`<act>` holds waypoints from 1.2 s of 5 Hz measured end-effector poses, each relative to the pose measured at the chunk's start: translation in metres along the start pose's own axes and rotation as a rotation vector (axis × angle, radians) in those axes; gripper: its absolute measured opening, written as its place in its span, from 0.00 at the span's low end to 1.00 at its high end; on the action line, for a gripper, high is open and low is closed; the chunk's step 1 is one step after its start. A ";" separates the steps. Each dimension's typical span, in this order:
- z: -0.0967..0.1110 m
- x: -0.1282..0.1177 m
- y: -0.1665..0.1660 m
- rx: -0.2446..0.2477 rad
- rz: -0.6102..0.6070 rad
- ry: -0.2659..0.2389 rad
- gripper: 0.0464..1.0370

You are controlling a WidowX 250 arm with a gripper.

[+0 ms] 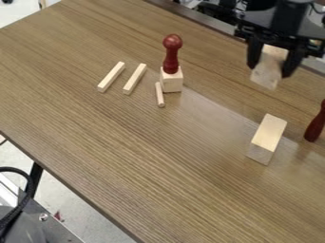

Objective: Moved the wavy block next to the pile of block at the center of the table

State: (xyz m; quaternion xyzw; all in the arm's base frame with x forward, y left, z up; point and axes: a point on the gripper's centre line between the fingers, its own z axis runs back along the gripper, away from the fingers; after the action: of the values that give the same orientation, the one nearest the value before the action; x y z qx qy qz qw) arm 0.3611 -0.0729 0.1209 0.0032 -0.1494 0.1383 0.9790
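Though atop cube (171, 82) (upright), peg (171, 57) near rod (160, 96)

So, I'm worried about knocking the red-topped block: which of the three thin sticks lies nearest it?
The rightmost stick, close beside the block; the middle stick and leftmost stick lie farther left.

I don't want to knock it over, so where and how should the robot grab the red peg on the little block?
Grab the red peg by its slim neck, under the round knob, probably from straight above. It stands upright, so once empty, the gripper could straddle the knob and close on the neck.
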 end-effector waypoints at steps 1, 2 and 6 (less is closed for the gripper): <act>-0.008 0.013 0.020 0.009 0.060 -0.012 0.55; -0.036 0.020 0.043 0.052 0.117 -0.007 0.55; -0.081 0.007 0.070 0.067 0.352 0.001 0.61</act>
State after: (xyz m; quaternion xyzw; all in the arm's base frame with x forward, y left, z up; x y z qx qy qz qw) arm 0.3722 0.0002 0.0433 0.0094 -0.1427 0.3126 0.9391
